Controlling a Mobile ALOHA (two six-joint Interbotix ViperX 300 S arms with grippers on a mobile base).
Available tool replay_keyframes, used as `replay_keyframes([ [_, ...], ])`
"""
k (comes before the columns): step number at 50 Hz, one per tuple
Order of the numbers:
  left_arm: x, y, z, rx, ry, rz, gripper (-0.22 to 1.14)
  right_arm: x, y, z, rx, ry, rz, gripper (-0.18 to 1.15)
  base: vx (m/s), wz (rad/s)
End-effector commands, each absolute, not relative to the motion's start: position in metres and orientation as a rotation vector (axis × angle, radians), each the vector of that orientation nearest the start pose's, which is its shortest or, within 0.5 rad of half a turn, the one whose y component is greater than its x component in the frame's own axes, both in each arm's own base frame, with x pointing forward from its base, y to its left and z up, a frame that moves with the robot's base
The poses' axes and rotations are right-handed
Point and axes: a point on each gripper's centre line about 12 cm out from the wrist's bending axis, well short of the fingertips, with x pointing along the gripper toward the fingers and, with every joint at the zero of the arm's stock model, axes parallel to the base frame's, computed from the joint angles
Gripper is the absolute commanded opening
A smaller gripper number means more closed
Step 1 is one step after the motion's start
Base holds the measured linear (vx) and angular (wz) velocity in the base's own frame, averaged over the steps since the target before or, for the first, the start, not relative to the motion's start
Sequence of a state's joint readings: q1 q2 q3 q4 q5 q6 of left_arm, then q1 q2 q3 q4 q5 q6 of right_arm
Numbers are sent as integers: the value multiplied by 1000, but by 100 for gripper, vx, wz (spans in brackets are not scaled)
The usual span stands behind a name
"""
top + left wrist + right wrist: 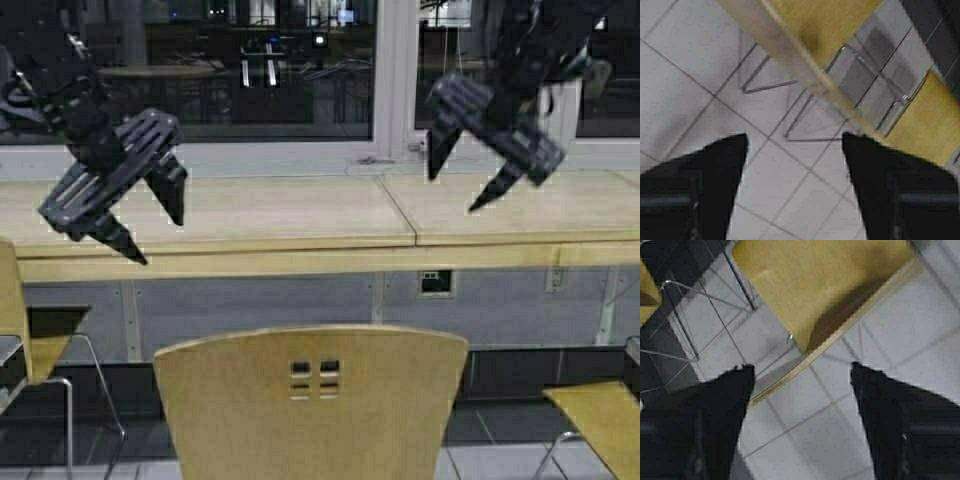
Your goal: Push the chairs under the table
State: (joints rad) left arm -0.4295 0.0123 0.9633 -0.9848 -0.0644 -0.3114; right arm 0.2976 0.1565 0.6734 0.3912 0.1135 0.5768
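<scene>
Both arms are black, each ending in a dark grey claw built on a flat slatted plate with ridged grooves along it. The left claw (pixel 140 215) carries two wedge-shaped fingers tapering to sharp points, and the right claw (pixel 456 185) has the same pointed, triangular form. In the wrist views the fingers (pixel 700 185) look like broad matte black wedges with straight inner edges, faint pale specks on their lower parts.

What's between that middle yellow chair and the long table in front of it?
Nothing stands there. In the high view, the stretch between the middle chair and the table is bare, with only the grey panelled wall under the table behind it.
</scene>
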Motion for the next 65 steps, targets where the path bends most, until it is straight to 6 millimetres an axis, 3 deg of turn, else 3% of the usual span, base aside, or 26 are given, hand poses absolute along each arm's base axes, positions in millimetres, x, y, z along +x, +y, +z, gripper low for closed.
replay_keyframes([
  [1, 281, -143, 82, -988, 977, 269, 93, 361, 116, 89, 825, 1009, -197, 93, 13, 3],
  [13, 281, -182, 33, -1023, 1055, 374, 93, 356, 122, 56, 883, 1085, -282, 93, 8, 3],
  [23, 293, -192, 2, -1055, 1072, 455, 93, 363, 127, 35, 955, 1112, -347, 93, 3, 4],
  [36, 318, -192, -3, -1114, 999, 490, 93, 380, 133, 13, 960, 1129, -364, 93, 3, 2],
  [45, 322, -191, -10, -1134, 994, 515, 93, 384, 135, -4, 960, 1151, -389, 93, 3, 1],
  [65, 333, -198, -45, -1183, 1004, 598, 93, 386, 137, -38, 973, 1206, -445, 93, 1, 2],
])
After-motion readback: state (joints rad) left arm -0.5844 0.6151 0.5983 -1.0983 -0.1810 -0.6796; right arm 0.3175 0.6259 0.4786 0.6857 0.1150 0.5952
